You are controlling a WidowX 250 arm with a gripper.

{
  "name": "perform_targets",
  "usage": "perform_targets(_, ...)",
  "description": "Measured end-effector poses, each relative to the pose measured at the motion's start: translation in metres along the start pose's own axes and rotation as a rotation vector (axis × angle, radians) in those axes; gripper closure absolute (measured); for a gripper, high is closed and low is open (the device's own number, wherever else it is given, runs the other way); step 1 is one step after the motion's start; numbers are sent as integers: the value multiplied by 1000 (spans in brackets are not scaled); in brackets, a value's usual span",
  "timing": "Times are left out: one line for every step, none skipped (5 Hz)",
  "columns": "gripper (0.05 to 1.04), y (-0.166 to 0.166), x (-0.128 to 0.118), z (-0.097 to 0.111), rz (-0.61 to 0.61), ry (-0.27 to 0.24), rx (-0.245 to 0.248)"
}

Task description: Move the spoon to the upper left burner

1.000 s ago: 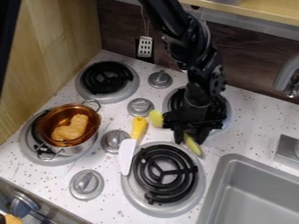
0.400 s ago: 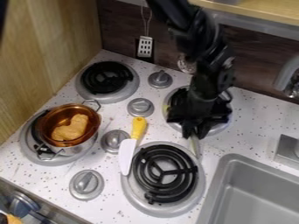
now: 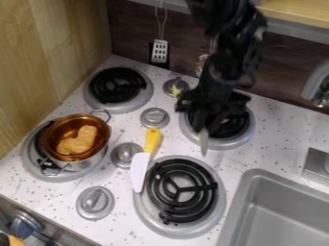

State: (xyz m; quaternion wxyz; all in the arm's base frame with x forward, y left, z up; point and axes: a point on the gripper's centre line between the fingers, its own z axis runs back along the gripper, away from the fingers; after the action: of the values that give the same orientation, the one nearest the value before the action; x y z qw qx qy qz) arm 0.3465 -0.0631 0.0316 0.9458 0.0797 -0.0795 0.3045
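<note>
Gripper (image 3: 204, 120) is over the upper right burner (image 3: 245, 135), closed around the spoon (image 3: 204, 141). The spoon's pale, narrow end sticks out below, slanting down by the near edge of that burner; a small yellow bit shows left of the gripper, in front of the top knob (image 3: 181, 84). Spoon is not on the upper left burner (image 3: 143, 99). Metal pot (image 3: 77, 166) sits on the lower left burner (image 3: 36, 169), tan toy food (image 3: 78, 140) inside. Yellow-handled white spatula (image 3: 139, 168) lies left of the lower right burner (image 3: 215, 209), blade overlapping its rim.
</note>
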Motion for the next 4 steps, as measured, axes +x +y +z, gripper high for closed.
perform_targets(857, 7, 3, 9, 7, -18, 25)
perform_targets(857, 14, 0, 18, 32, 10, 48)
perform_targets(857, 32, -6, 17, 74, 0, 81)
perform_targets(857, 45, 2, 8, 47, -38, 103)
